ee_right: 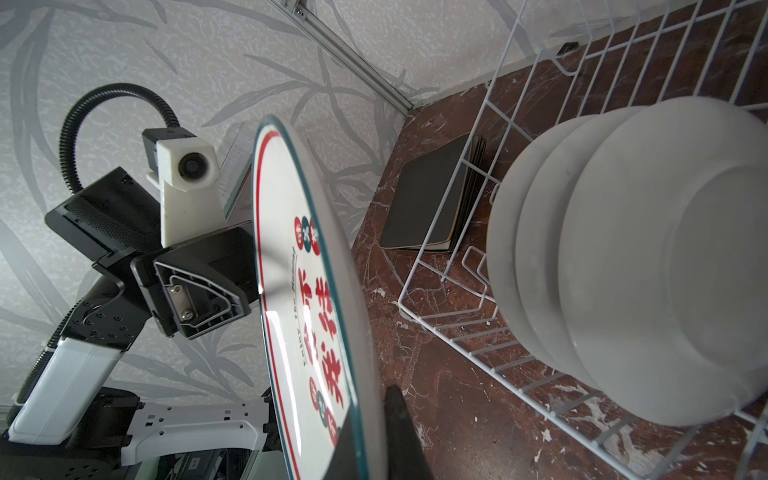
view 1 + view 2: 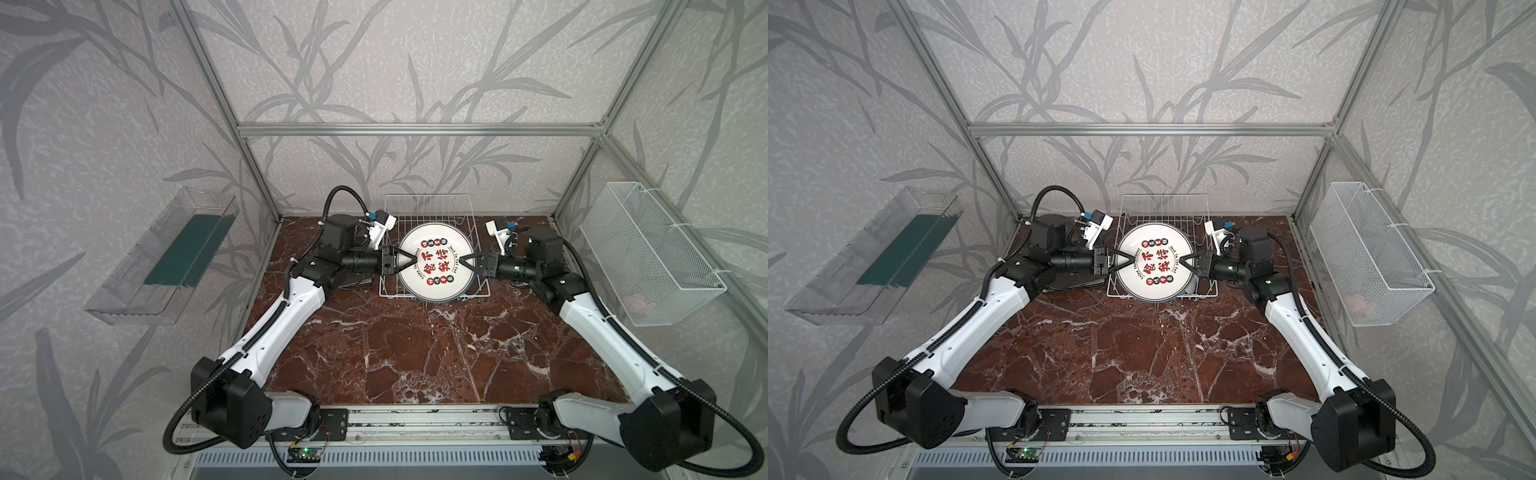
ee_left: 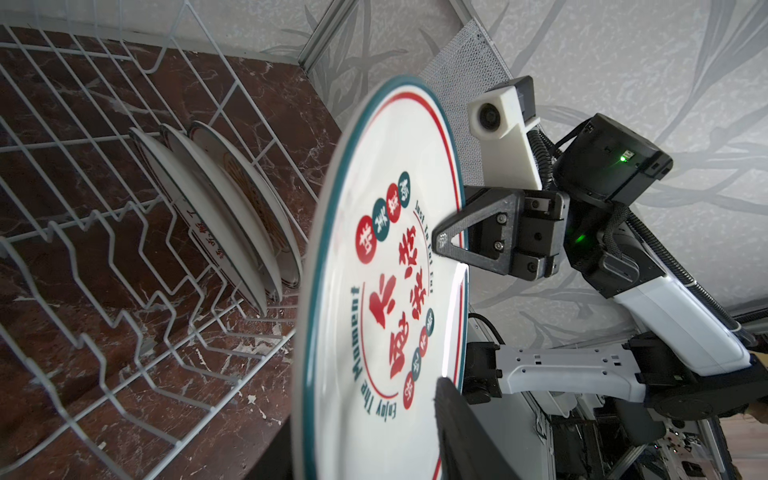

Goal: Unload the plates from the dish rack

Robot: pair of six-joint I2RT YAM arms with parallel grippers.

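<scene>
Top views both show your left end effector [image 2: 409, 261] straddling the left rim of the round white plate [image 2: 435, 249]; you cannot tell whether it is clamped. That plate is held in the air above the dish rack [image 2: 428, 208]. Your right end effector [image 2: 467, 262] is closed tight on its right rim.

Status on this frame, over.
Right hand shut on the round plate rim. Left hand straddling the opposite rim, grip unclear. Plate held in the air above the dish rack; three more plates racked behind.
</scene>
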